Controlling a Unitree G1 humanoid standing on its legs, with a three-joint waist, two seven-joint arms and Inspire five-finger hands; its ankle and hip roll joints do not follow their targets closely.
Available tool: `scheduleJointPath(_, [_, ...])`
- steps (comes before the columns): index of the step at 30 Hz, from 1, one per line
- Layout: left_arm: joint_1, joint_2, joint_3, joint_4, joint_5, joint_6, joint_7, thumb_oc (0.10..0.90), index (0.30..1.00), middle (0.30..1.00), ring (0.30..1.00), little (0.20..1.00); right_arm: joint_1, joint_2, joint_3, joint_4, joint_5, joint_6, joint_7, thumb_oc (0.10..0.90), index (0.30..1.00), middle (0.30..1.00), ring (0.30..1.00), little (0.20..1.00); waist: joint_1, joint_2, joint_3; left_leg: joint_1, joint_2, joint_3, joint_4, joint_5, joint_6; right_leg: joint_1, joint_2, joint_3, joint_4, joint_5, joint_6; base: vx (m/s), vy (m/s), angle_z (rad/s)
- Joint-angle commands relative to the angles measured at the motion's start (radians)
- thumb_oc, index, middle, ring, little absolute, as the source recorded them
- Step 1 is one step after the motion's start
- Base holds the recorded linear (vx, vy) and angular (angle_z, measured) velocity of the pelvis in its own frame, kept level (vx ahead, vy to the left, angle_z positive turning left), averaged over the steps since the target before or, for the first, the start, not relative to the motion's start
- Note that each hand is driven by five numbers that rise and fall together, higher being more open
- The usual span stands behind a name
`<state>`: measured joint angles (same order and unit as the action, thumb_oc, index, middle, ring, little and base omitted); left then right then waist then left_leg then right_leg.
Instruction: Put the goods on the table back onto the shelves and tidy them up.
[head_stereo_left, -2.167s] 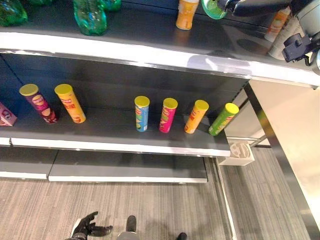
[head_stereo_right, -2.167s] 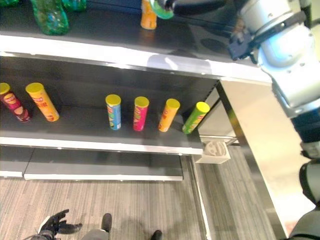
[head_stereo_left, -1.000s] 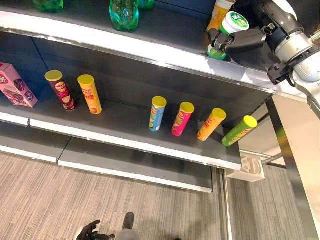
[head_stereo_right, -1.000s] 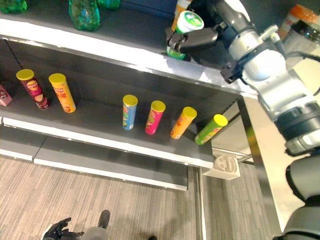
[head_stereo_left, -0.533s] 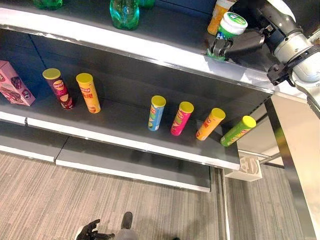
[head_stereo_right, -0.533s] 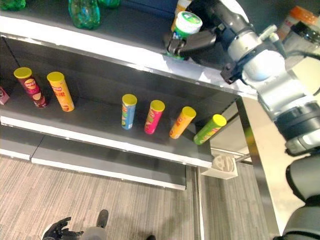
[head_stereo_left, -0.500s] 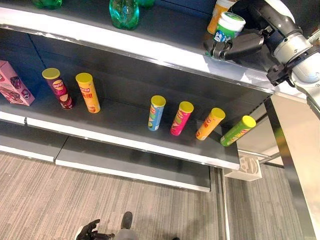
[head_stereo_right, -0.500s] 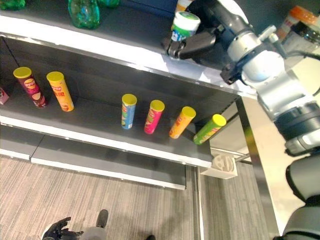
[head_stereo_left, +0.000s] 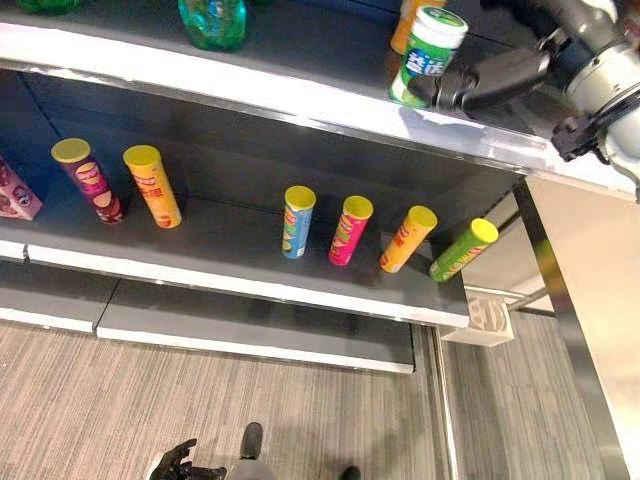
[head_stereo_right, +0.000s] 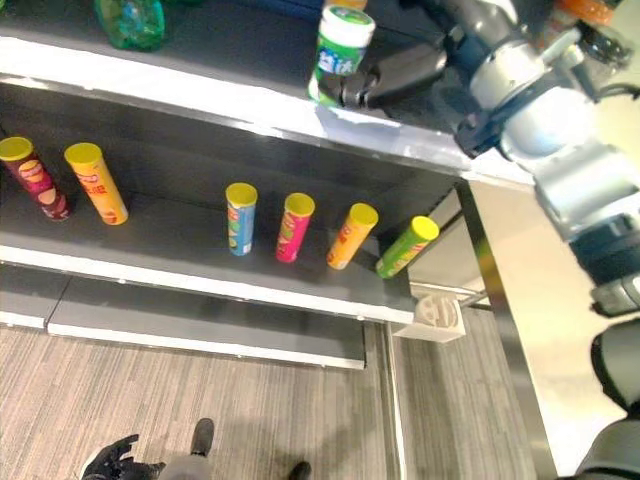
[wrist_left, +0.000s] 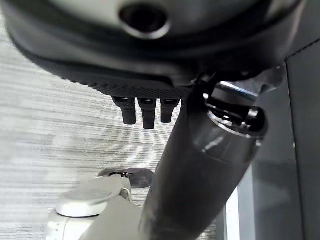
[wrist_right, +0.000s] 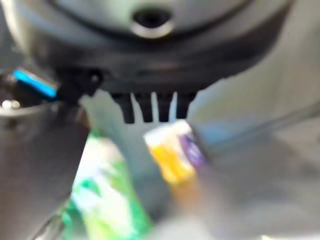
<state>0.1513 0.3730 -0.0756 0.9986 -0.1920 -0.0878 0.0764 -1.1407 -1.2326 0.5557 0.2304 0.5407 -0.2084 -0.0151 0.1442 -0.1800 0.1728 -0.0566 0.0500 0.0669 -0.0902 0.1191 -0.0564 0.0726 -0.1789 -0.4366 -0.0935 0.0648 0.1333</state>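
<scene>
Green-and-white canister (head_stereo_left: 427, 55) is standing on the top shelf (head_stereo_left: 300, 95) near its front edge, orange bottle (head_stereo_left: 405, 25) just behind it. Right hand (head_stereo_left: 480, 82) sits against its right side, fingers look loosely extended, not wrapped round it. Left hand (head_stereo_left: 180, 462) hangs low over the floor, fingers relaxed.

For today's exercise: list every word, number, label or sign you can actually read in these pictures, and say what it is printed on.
None can be read.
Green and white canister by the right hand: label print too blurred.
Six yellow-lidded tubes, such as the blue tube: print too small.
Pink box: print too small.
</scene>
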Motion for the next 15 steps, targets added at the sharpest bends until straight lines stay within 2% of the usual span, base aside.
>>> scheduleJointPath(1, [-0.022,0.030,-0.029,-0.020,0.036,-0.047,0.000,0.800,0.900,0.900,0.900,0.900,-0.100,-0.100,-0.173,0.002,0.133,-0.154,-0.132,0.800,0.900,0.900,0.900,0.900,0.006,-0.007,-0.046,0.073,0.020,0.049,0.003,-0.139,-0.035,0.028,-0.087,0.006,0.012,0.074,0.119,0.02,0.059,-0.02])
scheduleJointPath(3, [-0.031,0.033,-0.025,-0.019,0.048,-0.046,0.001,0.800,0.900,0.900,0.900,0.900,0.095,-0.105,-0.405,-0.093,0.114,-0.190,-0.175,0.800,0.900,0.900,0.900,0.900,-0.016,-0.007,-0.053,0.074,0.014,0.056,0.003,-0.146,-0.029,0.021,-0.091,0.016,0.014,0.085,0.123,0.02,0.070,-0.03])
scheduleJointPath(4, [-0.031,0.036,-0.026,-0.019,0.048,-0.046,0.001,0.800,0.900,0.900,0.900,0.900,0.110,-0.104,-0.420,-0.097,0.113,-0.189,-0.176,0.800,0.900,0.900,0.900,0.900,-0.014,-0.011,-0.053,0.074,0.014,0.056,0.003,-0.146,-0.029,0.021,-0.091,0.016,0.014,0.085,0.123,0.02,0.078,-0.06])
scheduleJointPath(5, [-0.030,0.031,-0.021,-0.024,0.056,-0.044,0.001,0.800,0.900,0.900,0.900,0.900,0.163,-0.113,-0.482,-0.140,0.102,-0.193,-0.179,0.800,0.900,0.900,0.900,0.900,-0.031,-0.004,-0.055,0.075,0.011,0.061,0.003,-0.149,-0.026,0.018,-0.093,0.020,0.015,0.093,0.126,0.01,0.070,-0.14])
scheduleJointPath(6, [-0.027,0.027,-0.010,-0.032,0.057,-0.045,-0.002,0.800,0.900,0.900,0.900,0.900,0.228,-0.112,-0.556,-0.200,0.095,-0.203,-0.177,0.800,0.900,0.900,0.900,0.900,-0.051,0.006,-0.058,0.078,0.009,0.067,0.003,-0.155,-0.022,0.014,-0.096,0.030,0.017,0.101,0.127,0.01,0.131,-0.27])
scheduleJointPath(8, [-0.026,0.037,-0.008,-0.052,0.072,-0.045,-0.006,0.800,0.900,0.900,0.900,0.900,0.438,-0.108,-0.762,-0.276,0.068,-0.204,-0.185,0.800,0.900,0.900,0.900,0.900,-0.077,0.003,-0.062,0.082,0.003,0.083,0.003,-0.162,-0.014,-0.002,-0.102,0.053,0.023,0.130,0.129,0.00,0.139,-0.23])
scheduleJointPath(9, [-0.026,0.032,0.001,-0.064,0.083,-0.046,-0.009,0.800,0.900,0.900,0.900,0.900,0.513,-0.090,-0.838,-0.291,0.059,-0.209,-0.192,0.800,0.900,0.900,0.900,0.900,-0.106,0.016,-0.062,0.087,0.000,0.092,0.003,-0.166,-0.009,-0.012,-0.104,0.070,0.026,0.141,0.129,-0.01,0.121,-0.24])
scheduleJointPath(11, [-0.031,0.040,-0.005,-0.081,0.094,-0.045,-0.011,0.800,0.900,0.900,0.900,0.900,0.631,-0.048,-0.954,-0.313,0.050,-0.208,-0.208,0.800,0.900,0.900,0.900,0.900,-0.130,0.020,-0.056,0.090,-0.001,0.106,0.003,-0.168,-0.003,-0.030,-0.108,0.095,0.034,0.161,0.129,-0.02,0.095,-0.45])
scheduleJointPath(12, [-0.032,0.048,-0.010,-0.082,0.094,-0.044,-0.011,0.800,0.900,0.900,0.900,0.900,0.666,-0.039,-0.988,-0.326,0.049,-0.207,-0.208,0.800,0.900,0.900,0.900,0.900,-0.119,0.014,-0.056,0.089,0.000,0.109,0.003,-0.168,-0.002,-0.033,-0.107,0.099,0.035,0.163,0.129,-0.04,0.088,-0.54])
scheduleJointPath(13, [-0.037,0.053,-0.014,-0.098,0.100,-0.044,-0.015,0.800,0.900,0.900,0.900,0.900,0.720,-0.013,-1.042,-0.326,0.038,-0.207,-0.223,0.800,0.900,0.900,0.900,0.900,-0.138,0.019,-0.052,0.094,0.002,0.129,0.003,-0.175,0.001,-0.051,-0.103,0.123,0.021,0.176,0.129,-0.08,0.099,-0.81])
scheduleJointPath(14, [-0.036,0.061,-0.016,-0.111,0.108,-0.041,-0.022,0.800,0.900,0.900,0.900,0.900,0.758,0.017,-1.077,-0.338,0.016,-0.203,-0.238,0.800,0.900,0.900,0.900,0.900,-0.145,0.027,-0.044,0.100,0.014,0.172,0.003,-0.176,0.002,-0.078,-0.100,0.125,0.014,0.199,0.129,-0.18,0.042,-1.41])
scheduleJointPath(15, [-0.033,0.075,-0.004,-0.127,0.108,-0.037,-0.024,0.800,0.900,0.900,0.900,0.900,0.787,0.056,-1.087,-0.349,-0.005,-0.190,-0.240,0.800,0.900,0.900,0.900,0.900,-0.144,0.039,-0.031,0.094,0.037,0.210,0.003,-0.164,0.001,-0.093,-0.109,0.086,0.024,0.211,0.129,-0.16,-0.013,-1.48])
